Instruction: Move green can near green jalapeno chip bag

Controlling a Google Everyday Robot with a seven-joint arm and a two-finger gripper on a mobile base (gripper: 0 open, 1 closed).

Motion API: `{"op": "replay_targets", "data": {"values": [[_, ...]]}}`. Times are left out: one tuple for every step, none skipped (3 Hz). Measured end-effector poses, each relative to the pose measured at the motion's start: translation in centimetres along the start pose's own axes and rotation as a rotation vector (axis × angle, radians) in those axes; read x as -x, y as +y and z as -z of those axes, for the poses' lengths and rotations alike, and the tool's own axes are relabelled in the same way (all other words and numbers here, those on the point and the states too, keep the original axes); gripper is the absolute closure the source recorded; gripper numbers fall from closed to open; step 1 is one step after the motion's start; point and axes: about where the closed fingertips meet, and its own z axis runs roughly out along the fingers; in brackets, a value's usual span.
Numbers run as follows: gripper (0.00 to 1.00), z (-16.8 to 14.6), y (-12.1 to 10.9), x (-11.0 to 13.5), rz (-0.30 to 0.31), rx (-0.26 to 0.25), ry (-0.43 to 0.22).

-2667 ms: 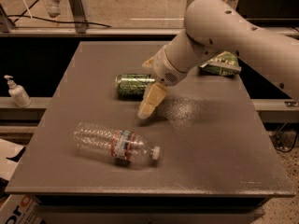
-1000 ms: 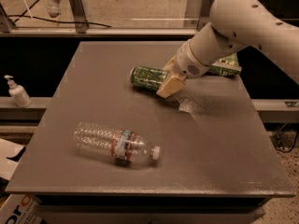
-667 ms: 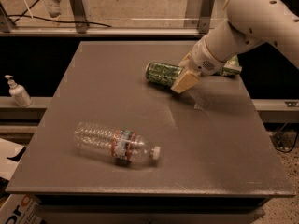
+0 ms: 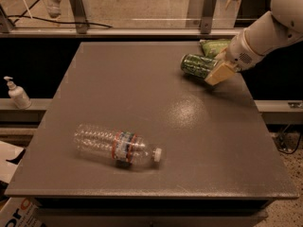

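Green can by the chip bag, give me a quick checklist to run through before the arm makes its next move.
1. Grip: ok. The gripper at the table's far right corner is closed on the right end of the green can.
2. Closeness to goal: ok. The can lies on its side just in front of the green jalapeno chip bag; whether they touch, cannot tell.
3. Can resting on the table: cannot tell. It may be slightly lifted.
4. Edge margin: ok, but the can sits close to the right edge.
5. Clear bottle out of the way: ok. It lies on its side at the near left, well apart.
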Motion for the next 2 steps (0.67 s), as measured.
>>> {"op": "replay_targets", "data": {"values": [[1.00, 2.3, -2.1, -2.7, -0.049, -0.044, 0.007], [1.00, 3.5, -2.4, -4.0, -0.068, -0.055, 0.001]]}}
